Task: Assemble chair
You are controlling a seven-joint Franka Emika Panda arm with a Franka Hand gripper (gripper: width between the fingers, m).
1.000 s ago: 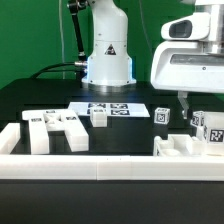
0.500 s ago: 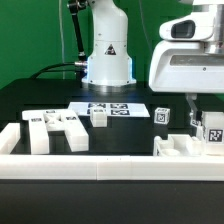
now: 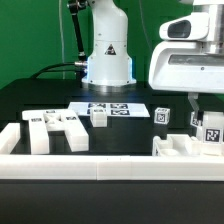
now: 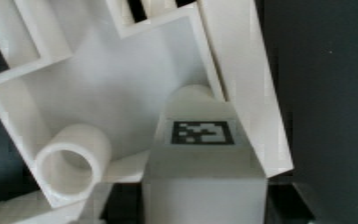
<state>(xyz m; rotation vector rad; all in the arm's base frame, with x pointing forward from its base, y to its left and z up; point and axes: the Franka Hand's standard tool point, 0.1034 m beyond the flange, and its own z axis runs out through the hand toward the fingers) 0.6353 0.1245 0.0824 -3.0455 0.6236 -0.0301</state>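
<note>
At the exterior view's right, my gripper (image 3: 205,116) is shut on a white tagged chair bar (image 3: 209,127) that stands upright just above the table. In the wrist view the bar (image 4: 201,150) fills the space between my dark fingers (image 4: 309,202), its square tag facing the camera. Behind it lies a large white chair slab (image 4: 131,75) with raised walls, and beside the bar is a round peg piece (image 4: 69,165). Other chair pieces lie on the black table: a chunky tagged frame (image 3: 55,128), a small block (image 3: 99,117), a tagged cube (image 3: 163,114) and a low piece (image 3: 175,147).
The marker board (image 3: 115,108) lies flat at the table's middle. A long white border wall (image 3: 100,165) runs along the front edge. The arm's white base (image 3: 108,55) stands at the back against a green backdrop.
My jaws have closed from wide open onto the tagged bar. The bar has shifted slightly within the grip; the other pieces have not moved.
</note>
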